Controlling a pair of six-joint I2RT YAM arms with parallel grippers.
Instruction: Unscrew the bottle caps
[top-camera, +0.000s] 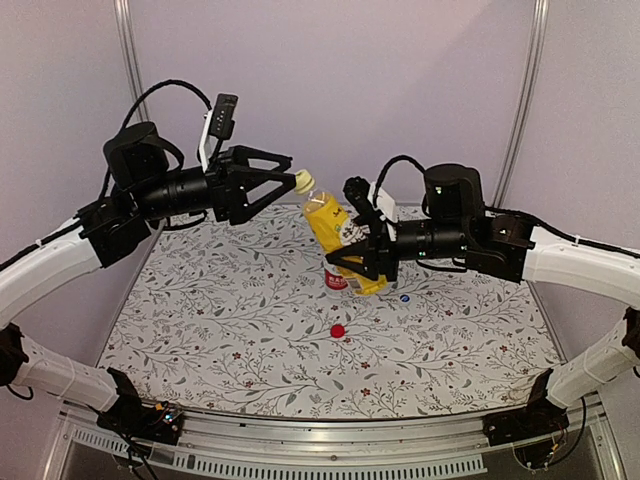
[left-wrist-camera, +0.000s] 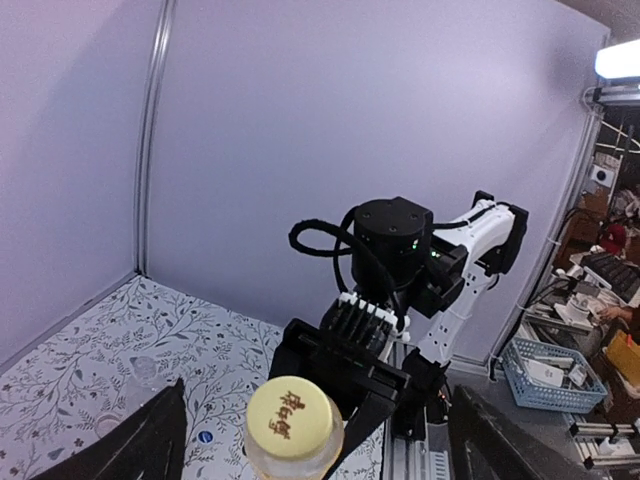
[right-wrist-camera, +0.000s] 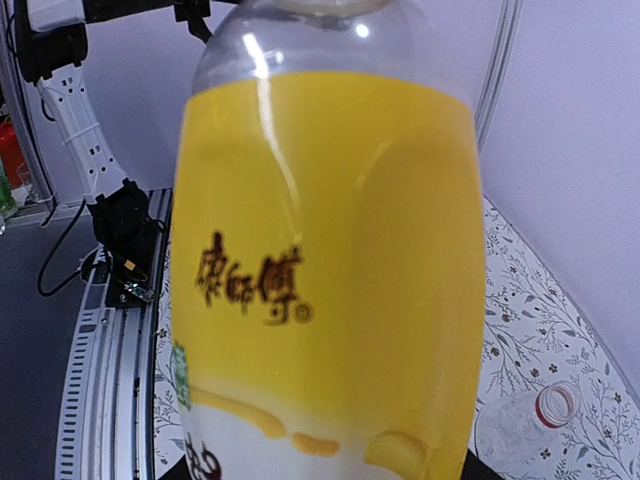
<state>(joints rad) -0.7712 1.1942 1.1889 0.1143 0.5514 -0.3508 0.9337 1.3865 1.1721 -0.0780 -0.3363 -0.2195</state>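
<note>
Two caps look done: the red cap (top-camera: 338, 330) lies on the table (top-camera: 220, 300) below the yellow bottle (top-camera: 330, 228), and the blue-white cap (top-camera: 405, 297) lies to the lower right of it. The step in hand is therefore the last one, the yellow cap (top-camera: 303, 181), which is still screwed on at the bottle's upper end.

The bottle is held off the table, tilted with its neck leaning toward the left arm. The right gripper (top-camera: 358, 262) is clamped round its lower half, so close that the right wrist view shows little but yellow liquid and label. A red-labelled bottle (top-camera: 335, 281) stands just behind the yellow bottle's base, mostly hidden by it.

The left gripper (top-camera: 290, 172) sits at the bottle's neck end with its jaws spread. In the left wrist view its fingers (left-wrist-camera: 150, 440) lie well out to either side of the cap, touching nothing (the cap's printed top faces the camera squarely).

The next move probably calls for the left jaws to close squarely on the cap's rim. A twist about the bottle's axis would follow, with the right grip firm enough that the bottle does not turn with it.
</note>
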